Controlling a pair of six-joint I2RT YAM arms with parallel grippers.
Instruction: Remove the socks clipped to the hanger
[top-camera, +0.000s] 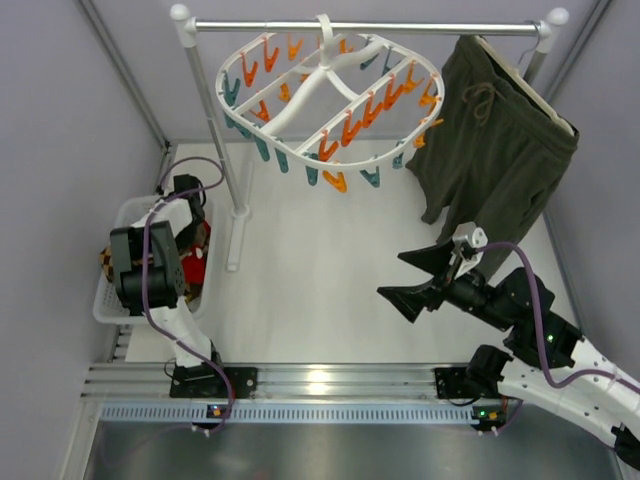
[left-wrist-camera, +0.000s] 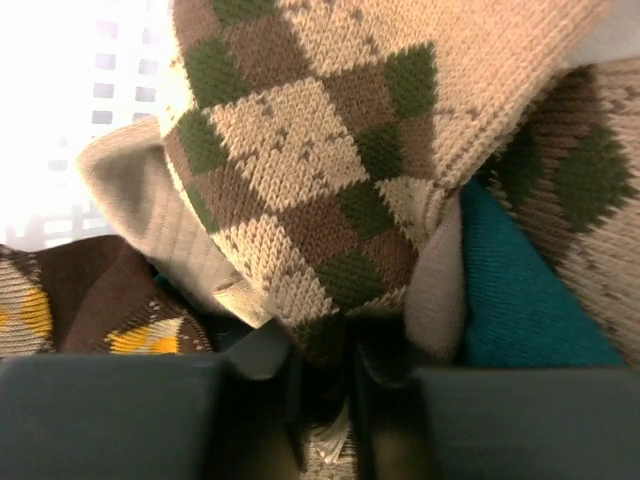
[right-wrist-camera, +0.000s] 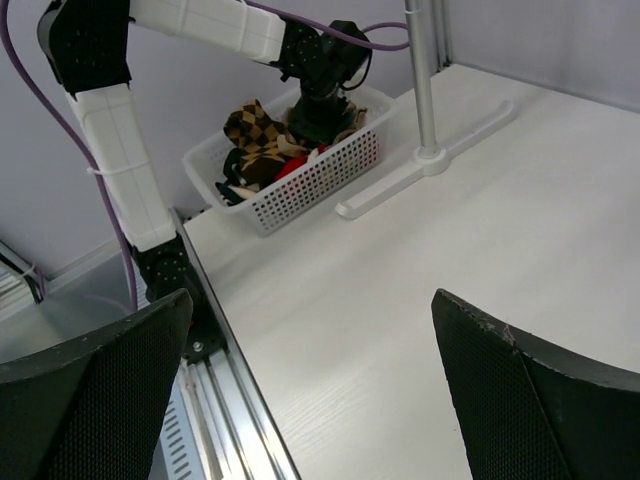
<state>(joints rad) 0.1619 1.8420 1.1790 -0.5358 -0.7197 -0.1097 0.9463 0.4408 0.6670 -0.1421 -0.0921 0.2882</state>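
My right claw (top-camera: 390, 275) has wide bare desk (top-camera: 330, 310) in front. The rail post (top-camera: 215, 130) stands near the left edge; shorts (top-camera: 490, 130) hang by the far right corner.

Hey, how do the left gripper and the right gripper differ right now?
The left gripper is down in the basket, fingers pinched close on an argyle sock; the right gripper hovers over the table, jaws wide open, holding nothing. Both have dark fingers.
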